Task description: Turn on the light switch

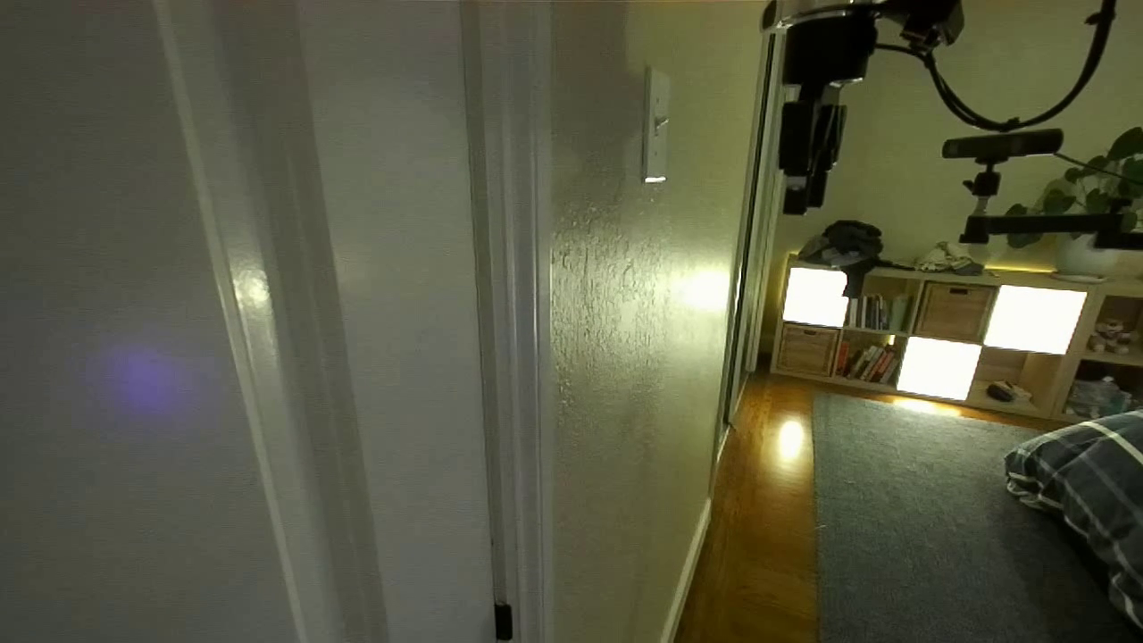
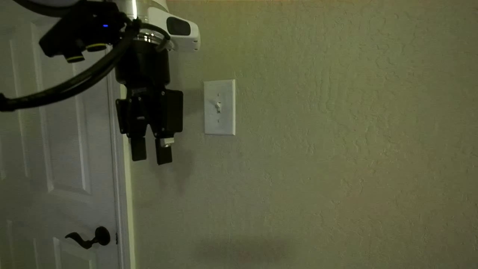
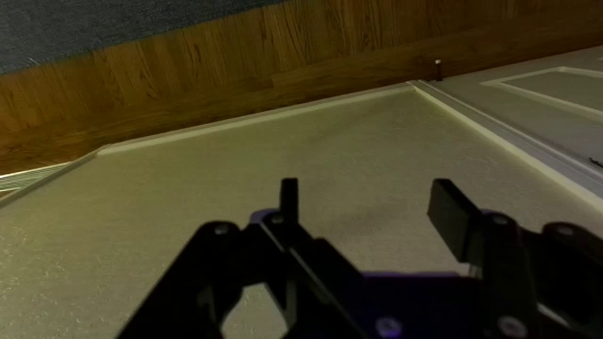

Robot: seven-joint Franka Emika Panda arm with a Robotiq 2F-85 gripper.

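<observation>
The light switch point(image 2: 225, 121) is a white upright wall plate with a small toggle at its middle. It also shows nearly edge-on in an exterior view point(image 1: 656, 147). The toggle sticks out from the plate; I cannot tell surely which way it is flipped. My black gripper point(image 2: 151, 151) points down to the left of the plate in that view, fingertips lower than the plate and apart from it. It also shows at the upper right in an exterior view point(image 1: 804, 192). In the wrist view the gripper point(image 3: 366, 202) is open with nothing between its fingers. The switch is out of the wrist view.
A textured wall point(image 2: 336, 149) carries the switch. A white door point(image 2: 63, 130) with a dark handle point(image 2: 89, 238) stands beside it. A low shelf point(image 1: 960, 348) with glowing cubbies, a grey rug point(image 1: 911, 518) and a plaid bed point(image 1: 1089, 473) lie farther off. A cable hangs from the arm.
</observation>
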